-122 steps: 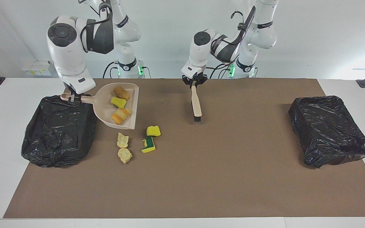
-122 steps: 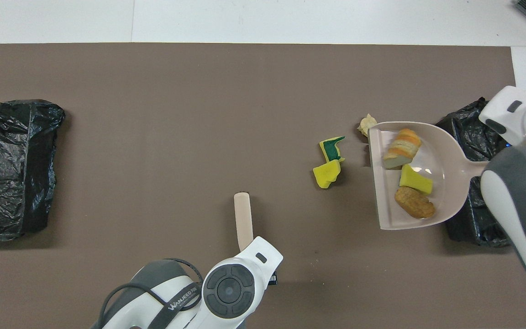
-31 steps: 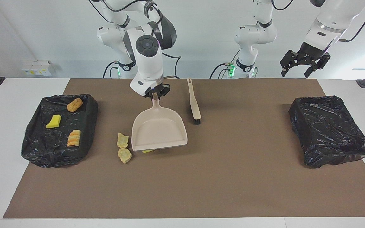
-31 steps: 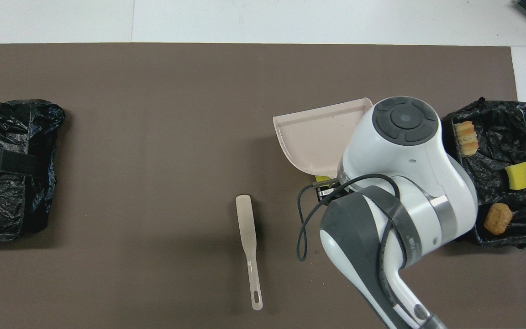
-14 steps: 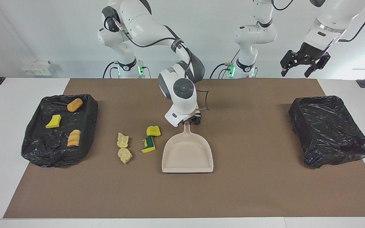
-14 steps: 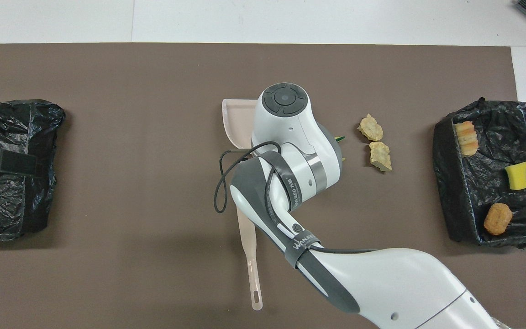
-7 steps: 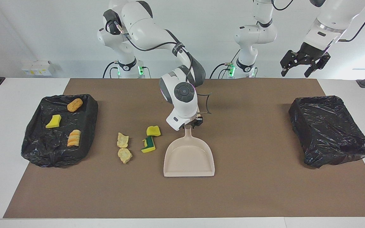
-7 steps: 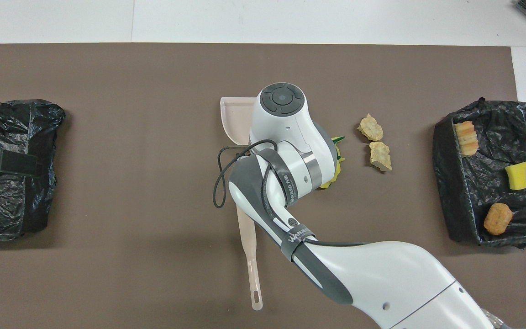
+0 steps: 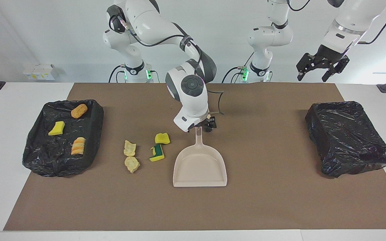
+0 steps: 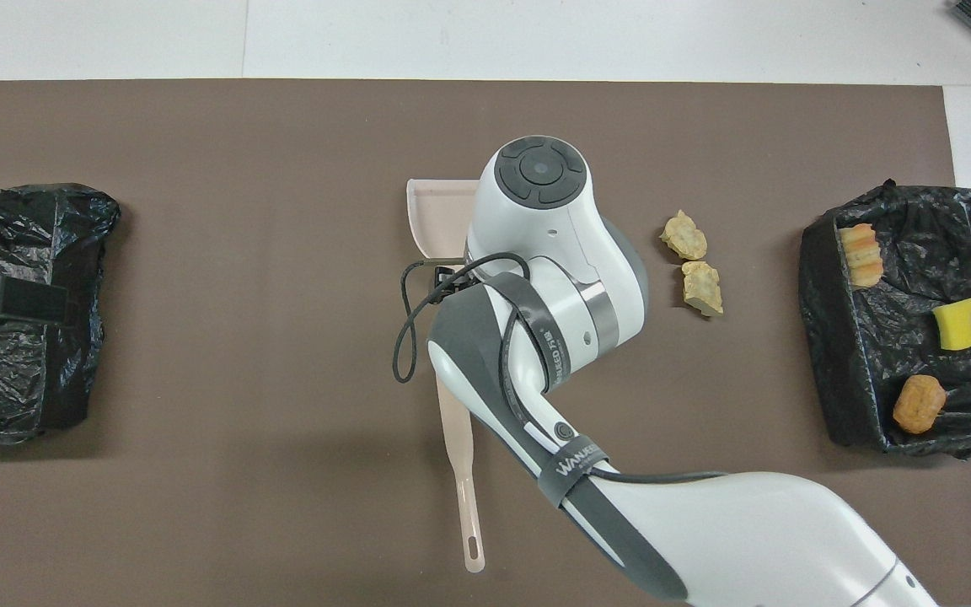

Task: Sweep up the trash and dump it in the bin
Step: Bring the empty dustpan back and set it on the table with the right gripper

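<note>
Brown surface (image 9: 246, 207), white wall. Right hand (image 9: 202, 126) just released dustpan (image 9: 200, 167), jaws now wide over handle. Left hand (image 9: 322, 67) wide, waits aloft. Four scraps (image 9: 145, 150) beside dustpan, three in bin (image 9: 32, 147). Brush (image 10: 458, 455) needed next.

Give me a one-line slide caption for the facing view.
Right gripper open over the dustpan handle; four scraps await sweeping.
</note>
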